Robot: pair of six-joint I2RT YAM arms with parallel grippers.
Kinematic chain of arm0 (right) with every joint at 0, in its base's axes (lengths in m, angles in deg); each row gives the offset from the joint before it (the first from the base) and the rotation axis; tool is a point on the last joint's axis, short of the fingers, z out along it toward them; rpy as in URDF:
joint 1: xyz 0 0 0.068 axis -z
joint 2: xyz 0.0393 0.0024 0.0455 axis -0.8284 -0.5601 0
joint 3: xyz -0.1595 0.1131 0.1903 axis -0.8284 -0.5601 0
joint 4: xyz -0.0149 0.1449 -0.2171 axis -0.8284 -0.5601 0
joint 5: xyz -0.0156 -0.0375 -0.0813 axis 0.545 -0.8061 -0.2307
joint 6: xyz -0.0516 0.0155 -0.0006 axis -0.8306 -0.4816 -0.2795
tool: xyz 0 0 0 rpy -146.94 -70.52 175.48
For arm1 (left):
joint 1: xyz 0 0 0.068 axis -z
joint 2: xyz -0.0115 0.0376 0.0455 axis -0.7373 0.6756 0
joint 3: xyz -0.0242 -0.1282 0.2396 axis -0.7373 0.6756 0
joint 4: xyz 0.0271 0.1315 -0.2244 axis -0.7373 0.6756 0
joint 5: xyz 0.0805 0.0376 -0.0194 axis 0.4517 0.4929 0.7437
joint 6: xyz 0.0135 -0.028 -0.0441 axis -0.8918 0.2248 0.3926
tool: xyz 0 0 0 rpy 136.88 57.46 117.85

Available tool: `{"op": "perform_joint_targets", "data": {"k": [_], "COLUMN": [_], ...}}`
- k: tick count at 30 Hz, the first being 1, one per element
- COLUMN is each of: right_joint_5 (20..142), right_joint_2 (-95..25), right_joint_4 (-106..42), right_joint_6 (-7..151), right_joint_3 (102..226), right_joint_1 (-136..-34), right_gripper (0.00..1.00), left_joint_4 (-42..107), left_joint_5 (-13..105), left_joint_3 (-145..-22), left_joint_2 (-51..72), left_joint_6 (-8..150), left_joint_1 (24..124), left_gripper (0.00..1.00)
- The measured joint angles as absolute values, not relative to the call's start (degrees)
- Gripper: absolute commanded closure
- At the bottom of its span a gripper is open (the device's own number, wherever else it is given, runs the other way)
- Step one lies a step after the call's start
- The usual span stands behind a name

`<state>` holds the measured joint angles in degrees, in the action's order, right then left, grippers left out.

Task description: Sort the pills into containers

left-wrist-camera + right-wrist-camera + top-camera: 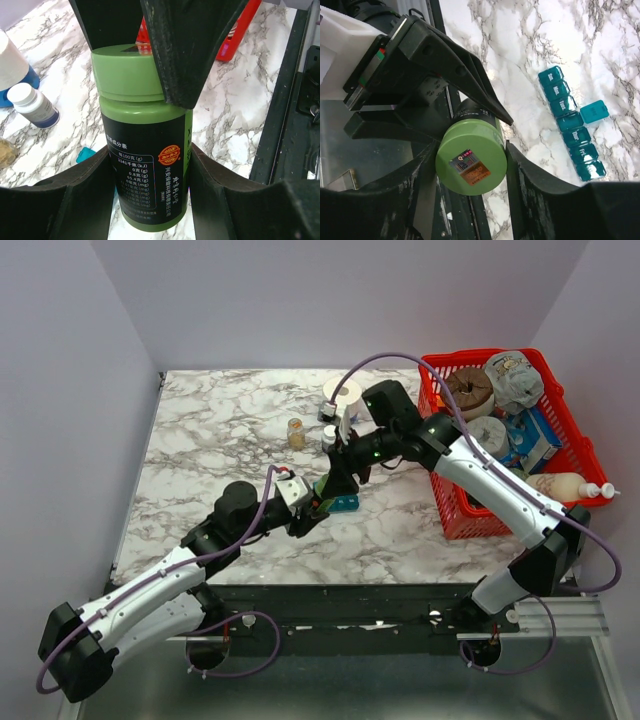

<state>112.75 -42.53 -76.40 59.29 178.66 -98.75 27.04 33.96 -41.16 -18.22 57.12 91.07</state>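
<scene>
Both arms met mid-frame in the top view, over the marble table (220, 440). The left arm ran up from the lower left, stretched low and nearly straight, with the left gripper (312, 508) pointing up and right. The right arm rose from the lower right, arched past the red basket (470, 355), then folded back down and left, so the right gripper (335, 480) came in from above. The left gripper was clamped on the green bottle (145, 150): in the left wrist view, both fingers pressed the black-labelled body low down and the bottle stood upright between them. The right gripper sat on the same bottle's cap. In the right wrist view the cap filled the gap, with both fingers (525, 185) against its rim, so it looked closed on the cap. The pill organizer (568, 121) lay flat on the marble at the right of the right wrist frame, as a teal strip running upper left to lower right. Its fourth compartment was open, lid swung out to the right, and the other lids were shut; I couldn't tell the contents. In the top view it sat just right of the left gripper, under the right one. A small white bottle (328, 435) and an amber bottle (296, 432) stood above centre, apart from both grippers.
</scene>
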Motion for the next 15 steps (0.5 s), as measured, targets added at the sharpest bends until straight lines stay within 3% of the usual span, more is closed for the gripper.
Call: {"op": "perform_joint_targets", "data": {"k": [3,8,15], "right_joint_5": [113.7,118.5,124.6], "right_joint_2": [-43.1,-44.8,-42.0], "right_joint_4": [-77.9,-83.8,-93.7], "right_joint_6": [57.9,45.3,9.3], "right_joint_3": [180.5,184.9,185.7], "right_joint_1": [-98.7,-98.6,-99.6], "right_gripper": [0.80,0.79,0.77], "left_joint_4": [26.6,26.6,25.9], "left_joint_5": [33.9,31.7,23.5], "left_joint_3": [-41.2,-41.6,-41.6], "left_joint_2": [-18.4,-19.2,-20.3], "left_joint_6": [56.9,55.3,52.8], "left_joint_1": [91.1,90.9,90.8], "left_gripper": [1.00,1.00,1.00]}}
